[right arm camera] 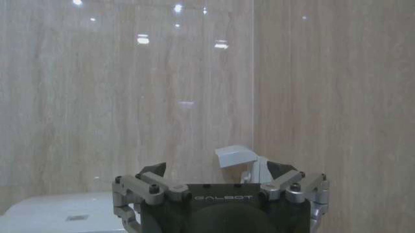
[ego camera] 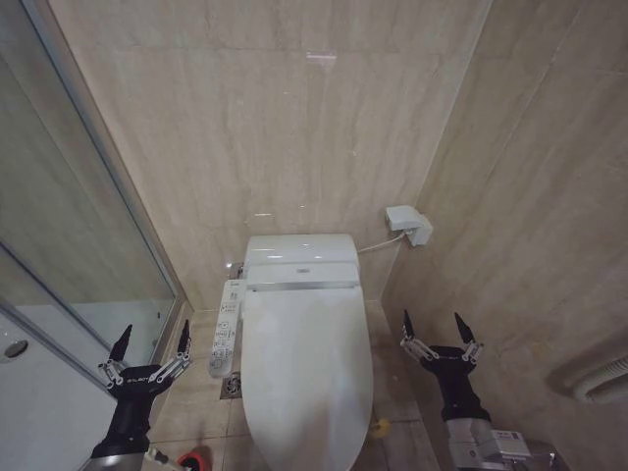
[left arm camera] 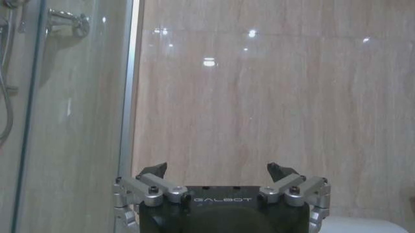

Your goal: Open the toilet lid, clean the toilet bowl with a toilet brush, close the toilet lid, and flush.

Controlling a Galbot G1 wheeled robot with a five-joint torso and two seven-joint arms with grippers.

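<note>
The glossy white toilet lid [ego camera: 306, 363] lies shut over the toilet bowl, in the middle of the head view. A white button panel [ego camera: 227, 329] runs along the toilet's left side. My left gripper [ego camera: 151, 345] hangs open to the left of the toilet, beside the panel, holding nothing. My right gripper [ego camera: 434, 332] hangs open to the right of the toilet, also holding nothing. In the left wrist view the left gripper [left arm camera: 218, 170] faces the beige wall. In the right wrist view the right gripper [right arm camera: 218, 169] faces the wall corner. The pale end of the toilet brush handle shows at the bottom edge, left of a red holder.
A glass shower partition [ego camera: 69, 235] stands close on the left. Beige tiled walls close in behind and on the right. A white wall box [ego camera: 408, 224] with a hose sits right of the tank [ego camera: 300, 261]. A floor drain [ego camera: 232, 386] lies left of the pedestal.
</note>
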